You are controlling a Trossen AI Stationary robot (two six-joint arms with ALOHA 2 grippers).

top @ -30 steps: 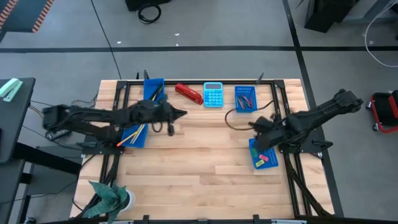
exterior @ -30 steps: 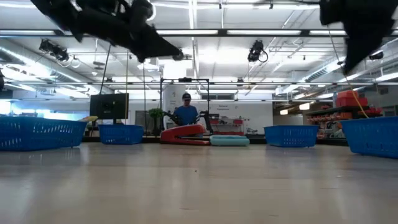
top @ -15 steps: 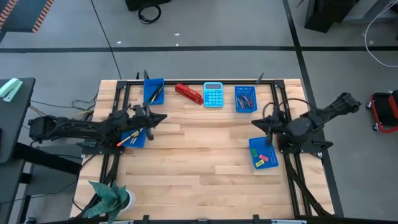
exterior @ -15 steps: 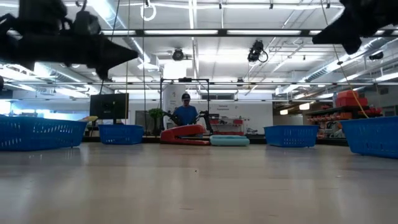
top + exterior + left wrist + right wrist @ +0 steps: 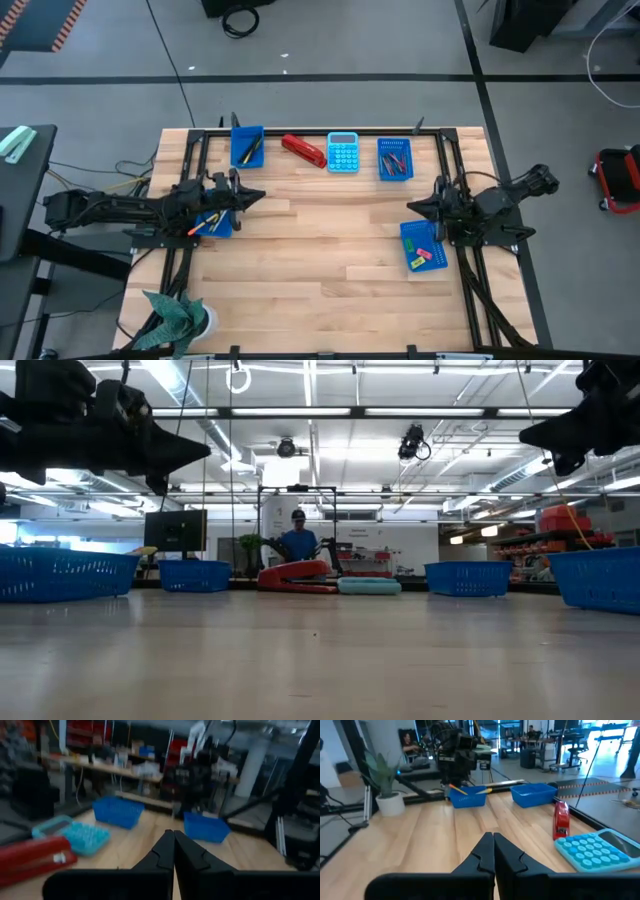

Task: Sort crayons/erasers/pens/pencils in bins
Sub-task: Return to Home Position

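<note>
perforated blue plastic bins (image 5: 423, 247) hold sticks; both hands closed, empty.

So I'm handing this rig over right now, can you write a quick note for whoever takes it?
Left gripper: shut, empty, held over the table's left side beside the bin with pencils.
Right gripper: shut, empty, held over the right side just above the bin with erasers.
The other two bins are at the far edge: the far left bin holds a dark stick and a yellow one, and the far right bin holds short sticks.
The stapler and calculator lie between them.
Done: no loose sticks or erasers show on the table.
Left: nothing visible to sort; check bin contents.
</note>
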